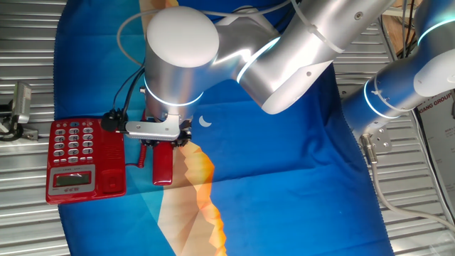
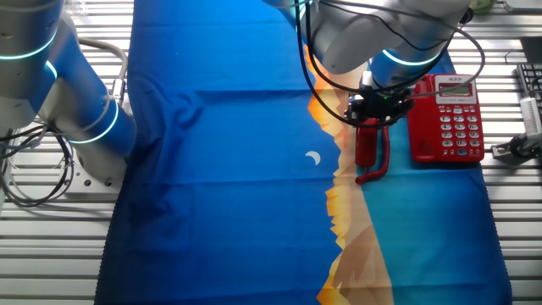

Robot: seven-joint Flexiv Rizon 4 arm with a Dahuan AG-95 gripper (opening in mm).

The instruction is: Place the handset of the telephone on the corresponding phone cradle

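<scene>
While unlabelled, handset (image 1: 163,165) beside telephone (image 1: 75,158).

The arm bends low, wrist vertical, its gripper (image 1: 165,140) pointing straight down, fingers hidden.

You get bright, even light from overhead in both fixed views, colours saturated. Strong glare blows out the white arm housing (image 1: 181,39) at top centre, detail lost there; cyan ring lights glow on the joints. The blue cloth (image 1: 284,199) shows soft folds with mild shading, no hard shadows. Under the arm a soft shadow darkens the cloth beside the telephone (image 1: 75,160). Its glossy red plastic carries small highlights; the LCD panel (image 2: 456,83) is too small to read. Focus is fair overall, slightly soft. The slatted metal bench (image 2: 51,246) reflects light in stripes at its edges.
</scene>
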